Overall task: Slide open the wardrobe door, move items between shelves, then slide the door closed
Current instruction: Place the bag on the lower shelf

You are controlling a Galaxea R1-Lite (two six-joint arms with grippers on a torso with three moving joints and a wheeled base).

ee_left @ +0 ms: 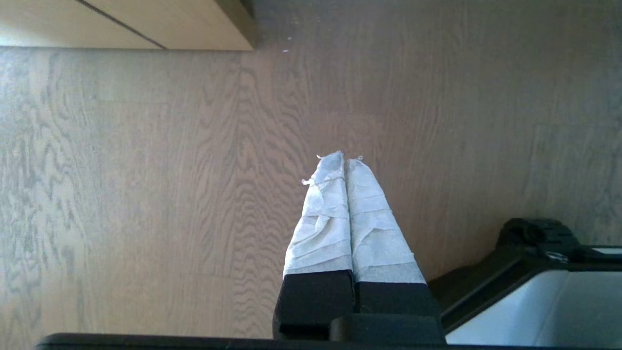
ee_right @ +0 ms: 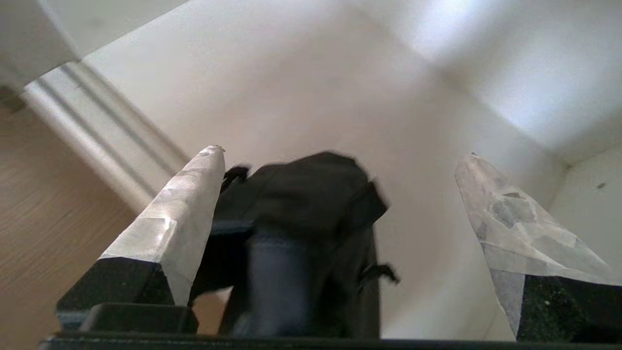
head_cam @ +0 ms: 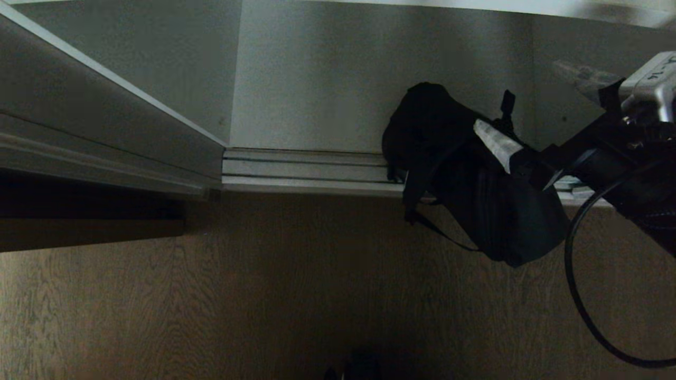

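Black bag (head_cam: 475, 179): there it is, slumped half in, half out of the wardrobe, its upper part on the bottom shelf and its lower end spilling over the door track onto the wood floor.
Bag strap (head_cam: 438, 228): a thin one trails off the bag's left side and down across the floor.
Right tool (head_cam: 533, 111): in from the right of the head view, hovering over the bag, and it's wide, both taped fingers spread far apart.
Right tool, wrist view (ee_right: 340, 160): the bag (ee_right: 301, 243) sits squarely in the gap between the two fingers; the pale finger (ee_right: 170, 228) on one side lies close against the fabric, the other stands well clear, so nothing is gripped.
Bottom shelf (head_cam: 327, 95): pale grey-white board between matching walls, bare to the left of the bag.
Door track (head_cam: 306, 170): ribbed pale rails along the shelf's front edge, and the bag lies right across them.
Sliding door (head_cam: 79, 116): over on the left of the head view, its framed edge meeting the track's left end; the opening in front of the bag is uncovered.
Cable (head_cam: 575, 295): a black loop hangs from the right arm over the floor.
Left tool (ee_left: 346, 163): parked, pointing down at the wood floor (ee_left: 146, 194), taped fingers pressed together, holding nothing.
Light wood cabinet (ee_left: 146, 24): its corner shows past the left tool, well apart from it.
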